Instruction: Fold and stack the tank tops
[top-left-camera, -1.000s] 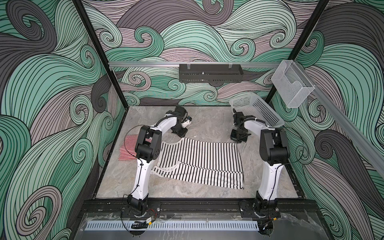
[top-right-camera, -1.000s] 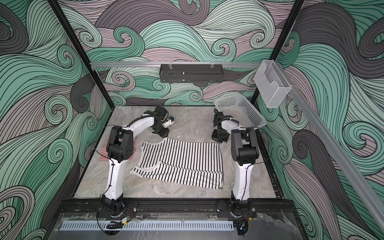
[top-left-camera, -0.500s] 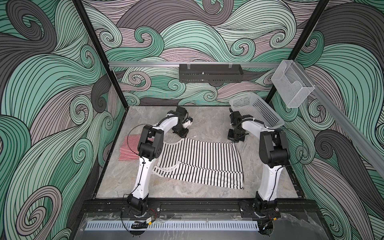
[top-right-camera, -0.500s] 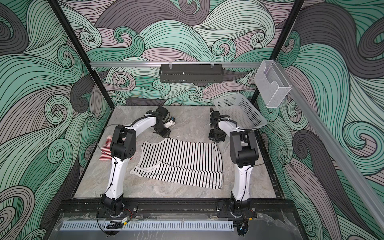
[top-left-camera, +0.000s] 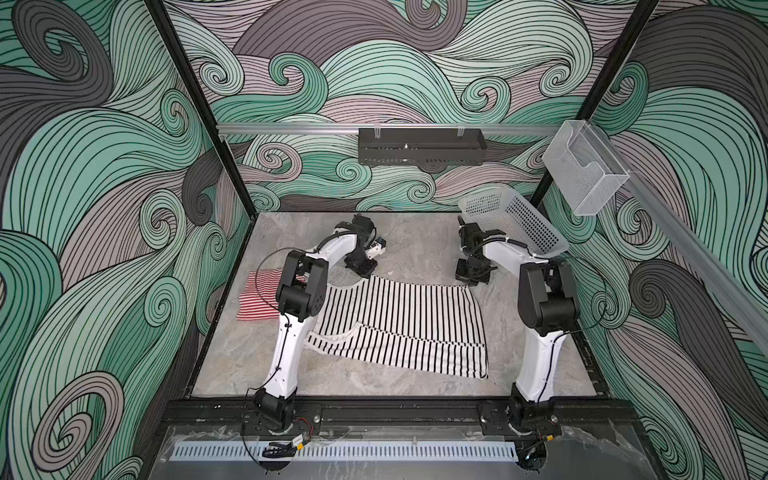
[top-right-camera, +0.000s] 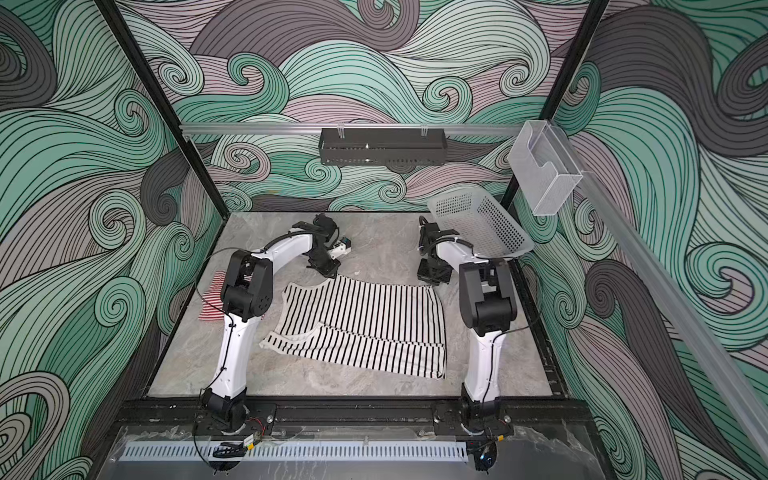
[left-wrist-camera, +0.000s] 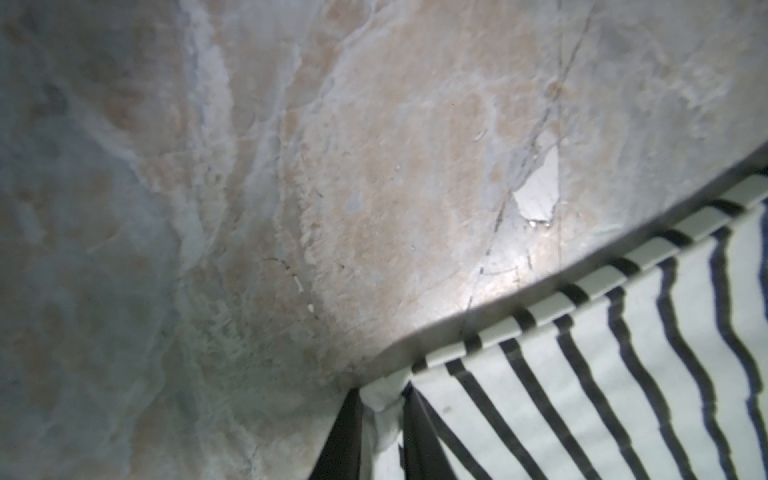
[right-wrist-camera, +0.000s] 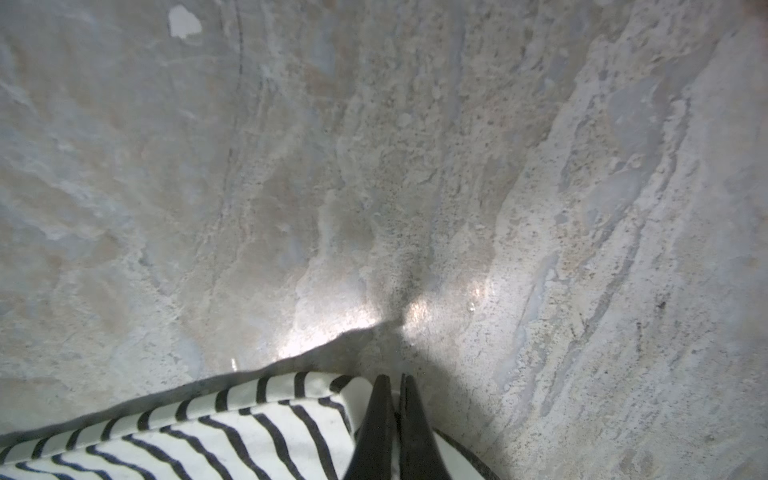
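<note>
Noted black-striped tank top (top-left-camera: 399, 320) spread mid-worktop (top-left-camera: 415, 249); found left tool (left-wrist-camera: 381, 399) pinching far white corner; found right tool (right-wrist-camera: 397, 390) pressed together at opposite far corner, hold on cloth unconfirmed; noted red-striped tank top (top-left-camera: 255, 297) folded at left edge; judged likely: one-sided slip on lifting, skewing fold.

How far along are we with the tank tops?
Done, apparently: red-striped tank top lies compact at the left edge. In hand: left gripper pinches a far corner of the black-striped tank top; right gripper shut at its other far corner, grip unclear. Left: finish folding, then stack.
</note>
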